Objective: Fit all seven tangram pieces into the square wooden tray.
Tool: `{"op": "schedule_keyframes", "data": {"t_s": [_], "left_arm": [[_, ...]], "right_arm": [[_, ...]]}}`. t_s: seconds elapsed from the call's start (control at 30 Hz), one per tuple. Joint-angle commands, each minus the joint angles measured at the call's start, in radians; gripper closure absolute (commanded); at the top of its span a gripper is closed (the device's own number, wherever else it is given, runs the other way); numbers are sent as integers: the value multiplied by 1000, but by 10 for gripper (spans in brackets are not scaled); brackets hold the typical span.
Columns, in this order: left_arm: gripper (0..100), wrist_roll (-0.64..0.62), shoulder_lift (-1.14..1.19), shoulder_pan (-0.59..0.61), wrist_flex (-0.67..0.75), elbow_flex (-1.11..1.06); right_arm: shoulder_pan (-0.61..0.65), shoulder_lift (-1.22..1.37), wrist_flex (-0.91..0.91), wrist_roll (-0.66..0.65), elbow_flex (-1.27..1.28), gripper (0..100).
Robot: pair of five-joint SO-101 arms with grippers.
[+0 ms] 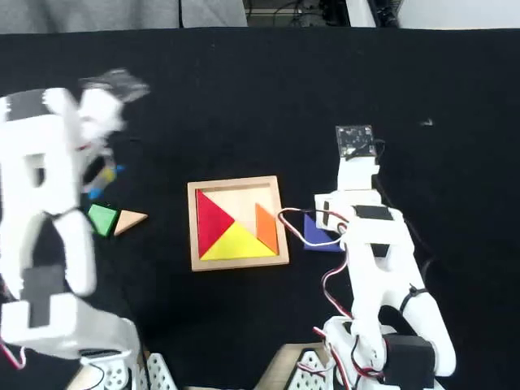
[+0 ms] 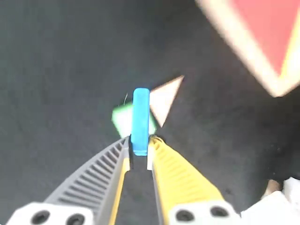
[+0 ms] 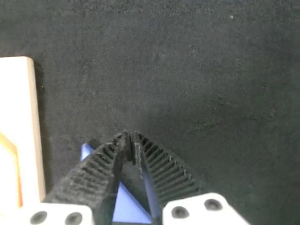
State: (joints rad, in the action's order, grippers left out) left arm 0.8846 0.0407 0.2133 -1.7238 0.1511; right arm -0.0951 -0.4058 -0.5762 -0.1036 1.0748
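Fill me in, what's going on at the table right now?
The left hand is shut on a blue piece, held on edge near the green piece and tan triangle, which lie left of the tray. The tray holds a red piece, a yellow piece and an orange piece. The right hand is shut, sitting over an indigo piece just right of the tray.

The left claw (image 2: 140, 144) grips a blue piece (image 2: 141, 112) edge-on, with a green piece (image 2: 120, 121) and a pale triangle (image 2: 165, 99) just beyond.
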Motion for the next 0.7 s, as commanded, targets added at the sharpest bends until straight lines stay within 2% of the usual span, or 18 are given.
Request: {"op": "schedule_keyframes", "data": {"t_s": [0.0, 0.13, 0.23, 0.33, 0.5, 0.67], "left_arm": [[964, 71, -107, -325, -17, 56], [967, 83, -18, -499, 83, 56], [968, 100, 95, -564, 163, 67], [968, 172, 193, -607, 193, 67], [968, 258, 296, -585, 267, 67], [968, 259, 325, -535, 350, 59]], "right_arm": [[-63, -10, 18, -2, -10, 986], [-160, -12, 15, 5, -38, 986], [-213, -12, 21, 8, -42, 986], [-230, -8, 21, 8, -56, 986], [-230, -10, 21, 8, -58, 986], [-230, -10, 23, 8, -59, 986]]}}
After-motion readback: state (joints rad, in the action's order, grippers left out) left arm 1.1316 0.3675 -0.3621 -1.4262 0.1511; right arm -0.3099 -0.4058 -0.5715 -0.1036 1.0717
